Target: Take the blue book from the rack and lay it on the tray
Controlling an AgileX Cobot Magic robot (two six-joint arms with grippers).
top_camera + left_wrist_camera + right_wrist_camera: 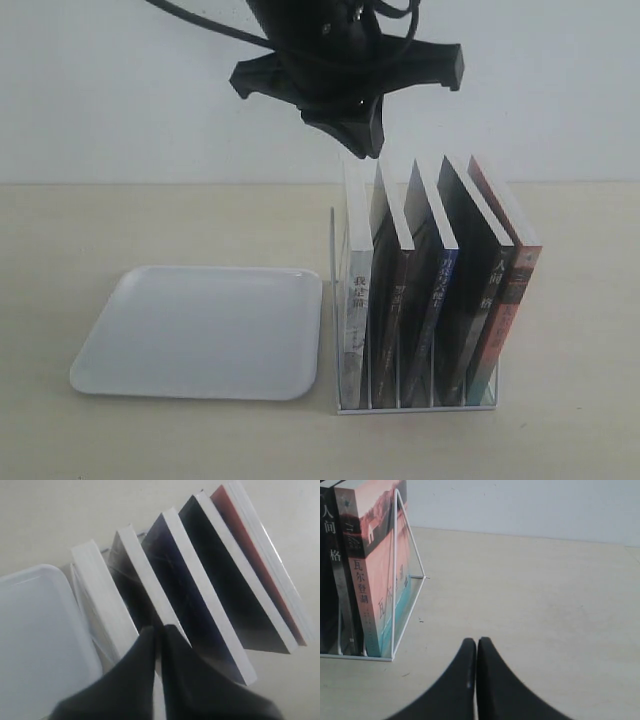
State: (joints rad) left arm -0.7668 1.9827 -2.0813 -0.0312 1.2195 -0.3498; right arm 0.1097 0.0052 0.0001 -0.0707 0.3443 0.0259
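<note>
The white rack point(415, 404) holds several upright books. The blue book point(440, 295) stands in the middle slot, its spine facing front, between a dark brown-spined book and a black-spined one. From above, the blue book point(187, 595) shows its dark cover and white page edge. My left gripper point(362, 140) hangs shut over the rack. In the left wrist view the left gripper point(159, 629) sits above the page edge of the book beside the blue one and holds nothing. The white tray point(200, 330) lies bare, left of the rack. My right gripper point(477, 641) is shut over bare table.
A white-spined book point(354, 310) fills the slot nearest the tray, and a red-spined book point(508, 300) the outermost slot. The red-spined book point(357, 575) and the rack's wire end point(402, 605) show in the right wrist view. A pale wall stands behind the table.
</note>
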